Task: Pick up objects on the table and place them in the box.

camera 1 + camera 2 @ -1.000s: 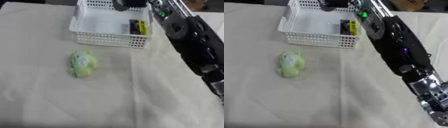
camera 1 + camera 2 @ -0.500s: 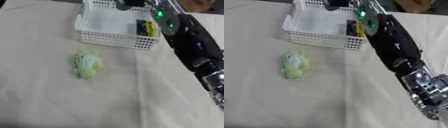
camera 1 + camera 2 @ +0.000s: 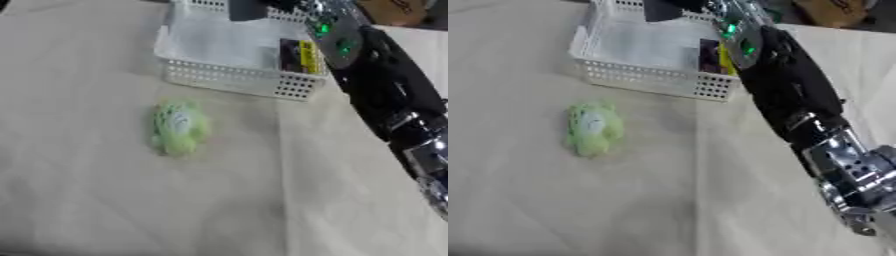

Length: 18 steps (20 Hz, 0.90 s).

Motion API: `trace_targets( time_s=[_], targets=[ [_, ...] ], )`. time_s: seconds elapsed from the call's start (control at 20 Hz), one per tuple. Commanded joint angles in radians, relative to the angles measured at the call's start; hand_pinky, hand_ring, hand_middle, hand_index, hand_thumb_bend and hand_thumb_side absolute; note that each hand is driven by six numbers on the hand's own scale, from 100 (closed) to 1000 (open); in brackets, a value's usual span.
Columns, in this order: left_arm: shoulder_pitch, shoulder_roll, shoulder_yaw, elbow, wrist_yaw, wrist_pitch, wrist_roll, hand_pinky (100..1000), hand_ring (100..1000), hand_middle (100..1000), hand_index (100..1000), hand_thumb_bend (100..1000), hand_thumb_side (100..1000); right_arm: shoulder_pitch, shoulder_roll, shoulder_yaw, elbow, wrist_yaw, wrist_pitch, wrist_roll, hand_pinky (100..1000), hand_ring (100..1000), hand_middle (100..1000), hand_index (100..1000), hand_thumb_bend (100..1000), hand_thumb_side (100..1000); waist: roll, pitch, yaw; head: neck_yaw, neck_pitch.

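A soft green toy (image 3: 178, 126) lies on the cloth-covered table (image 3: 105, 200), near the front wall of the white basket (image 3: 236, 81) but apart from it; it is not yet picked up. Inside the basket, against its right wall, stands a yellow-and-black packet (image 3: 299, 56). The right arm (image 3: 794, 95) reaches in from the right, over that wall, to the basket's far end, where the right hand (image 3: 677, 7) shows only as a dark shape at the top edge. Whether its fingers are open or curled round anything I cannot tell. The left hand shows in neither view. If the hand is releasing something, it should let go low inside the basket, then lift straight up clear of the rim before swinging left toward the toy, so the arm does not drag the basket.
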Motion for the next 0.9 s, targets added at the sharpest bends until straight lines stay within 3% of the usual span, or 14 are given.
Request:
trace_targets(
  time_s=[0.05,0.2,0.25,0.45,0.9],
  targets=[
    [-0.007,0.010,-0.003,-0.019,0.002,0.001,-0.003,622,543,601,670,100,792,-0.025,-0.036,-0.013,-0.010,-0.025,-0.012,0.015,980,918,735,894,421,1000,0.006,-0.019,0.001,0.001,-0.010],
    [-0.006,0.010,-0.003,-0.019,0.002,0.001,-0.003,622,543,601,670,100,792,-0.023,-0.037,-0.016,-0.010,-0.032,-0.016,0.027,984,925,769,934,442,1000,0.007,-0.020,-0.001,0.001,-0.010],
    [-0.005,0.010,-0.002,-0.019,0.002,0.001,-0.003,622,543,601,670,100,792,-0.023,-0.038,-0.017,-0.010,-0.032,-0.016,0.028,991,943,817,967,485,1000,0.008,-0.020,-0.002,0.001,-0.009],
    [-0.003,0.010,-0.002,-0.019,0.001,0.001,-0.003,622,543,601,670,100,792,-0.025,-0.040,-0.019,-0.013,-0.020,-0.014,0.035,998,959,844,978,554,1000,0.010,-0.022,-0.004,0.000,-0.007],
    [0.001,0.010,-0.001,-0.019,0.000,0.003,-0.002,623,543,602,670,100,791,-0.027,-0.044,-0.022,-0.026,0.003,-0.008,0.025,1000,961,846,968,565,1000,0.014,-0.025,-0.011,-0.003,-0.005]
  ],
)
